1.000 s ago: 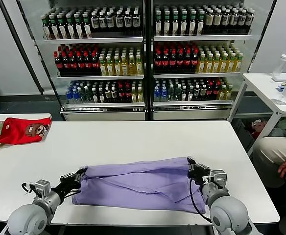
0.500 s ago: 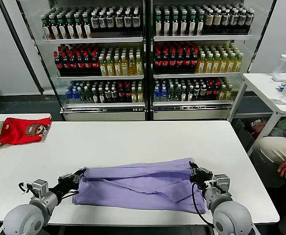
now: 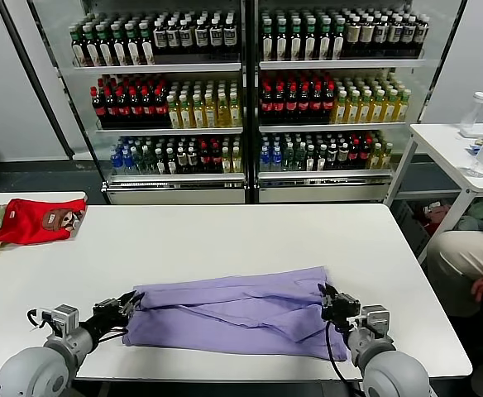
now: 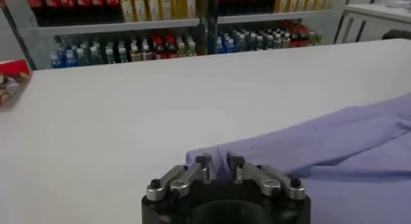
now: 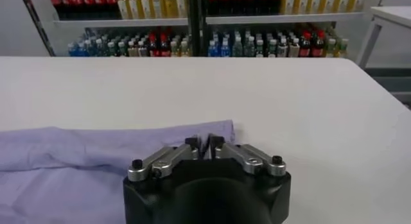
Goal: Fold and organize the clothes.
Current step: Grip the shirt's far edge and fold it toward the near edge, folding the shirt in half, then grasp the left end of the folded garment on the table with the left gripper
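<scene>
- The lavender T-shirt lies folded into a long band across the near part of my white counter, print hidden.
- My left tool sits at the shirt's left end, fingers slightly parted, a narrow gap showing, cloth edge just ahead and not gripped.
- My right tool sits at the shirt's right end, fingertips almost together beside the corner; whether they pinch cloth, I cannot tell.
- A red garment lies at the far left.
</scene>
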### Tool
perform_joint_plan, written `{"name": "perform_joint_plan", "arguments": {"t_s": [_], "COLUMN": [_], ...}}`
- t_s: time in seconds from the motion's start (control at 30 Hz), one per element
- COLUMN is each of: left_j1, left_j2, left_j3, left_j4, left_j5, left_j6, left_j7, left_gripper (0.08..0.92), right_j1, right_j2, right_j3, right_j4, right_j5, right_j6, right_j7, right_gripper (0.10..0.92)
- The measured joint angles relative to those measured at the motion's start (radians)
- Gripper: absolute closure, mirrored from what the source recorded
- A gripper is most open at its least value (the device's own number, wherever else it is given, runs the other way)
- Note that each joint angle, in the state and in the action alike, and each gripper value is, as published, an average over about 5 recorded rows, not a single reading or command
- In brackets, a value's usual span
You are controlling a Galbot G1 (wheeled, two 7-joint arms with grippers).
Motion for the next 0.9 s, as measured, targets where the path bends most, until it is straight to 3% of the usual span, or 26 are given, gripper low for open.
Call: {"name": "perform_joint_plan", "arguments": {"t_s": [0.53,0.67,0.9], "left_j1": [0.009,0.014,0.014], "left_j2": [-0.102,-0.125,-0.165], "left_j3": [0.042,0.052,0.059], "left_j4": [-0.032,-0.029,-0.023], "left_j5": [-0.035,-0.04,-0.043], "left_j6": [0.036,0.04,0.041], "left_j7": [-0.252,-0.277,-0.296], "left_gripper": [0.205,0.188,0.364], "right_j1": [-0.088,-0.095,-0.096], "right_j2": [0.02,0.015,0.01], "right_j3": [0.022,0.022,0.019], "right_j4": [0.109,0.118,0.124], "right_j5": [-0.053,-0.06,-0.067], "right_j6": [0.0,0.0,0.0], "right_j7": [-0.008,-0.012,-0.015], "right_gripper": [0.222,0.204,0.202]}}
